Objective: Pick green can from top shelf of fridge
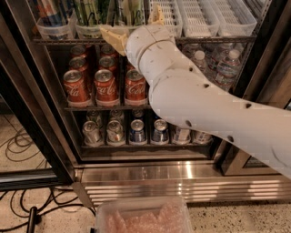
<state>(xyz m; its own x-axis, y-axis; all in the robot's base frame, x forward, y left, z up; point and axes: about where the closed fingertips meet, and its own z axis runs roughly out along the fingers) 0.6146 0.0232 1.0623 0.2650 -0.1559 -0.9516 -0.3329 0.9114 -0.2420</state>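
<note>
The fridge stands open in front of me. Its top shelf is a dark wire rack with clear tubs and white slotted trays. Green cans with pale streaks stand in the tubs, one at the left and one right at my gripper. My gripper is up at the shelf's front rail. Its yellowish fingers are spread open on either side of that can's tub. My white arm hides the can's lower part.
A blue-and-red can stands in the leftmost tub. Red cola cans and water bottles fill the middle rack, silver cans the lower one. A ribbed steel base, floor cables and a clear container lie below.
</note>
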